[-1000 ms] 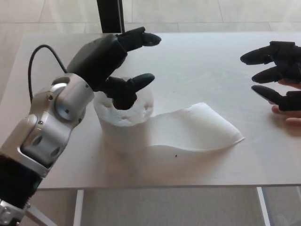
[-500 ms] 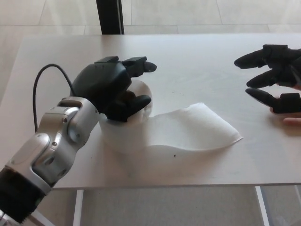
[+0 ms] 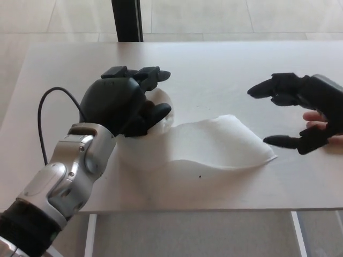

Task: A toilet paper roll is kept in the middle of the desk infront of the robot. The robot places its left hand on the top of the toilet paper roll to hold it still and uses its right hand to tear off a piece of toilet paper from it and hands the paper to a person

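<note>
A white toilet paper roll (image 3: 140, 151) stands upright in the middle of the pale desk (image 3: 225, 64). My left hand (image 3: 124, 103) is held sideways at its top, covering most of the roll. A loose strip of paper (image 3: 217, 148) trails from the roll to the right and lies curved on the desk. My right hand (image 3: 299, 113) hovers just right of the strip's free end, open, with thumb and fingers spread and nothing between them.
A person's fingers (image 3: 321, 126) show at the right edge, behind my right hand. A dark post (image 3: 127, 20) stands beyond the desk's far edge. The desk's front edge (image 3: 214, 208) runs close below the paper.
My left hand has come down from above to the roll's top. My right hand has moved left toward the strip's free end, spreading wider.
</note>
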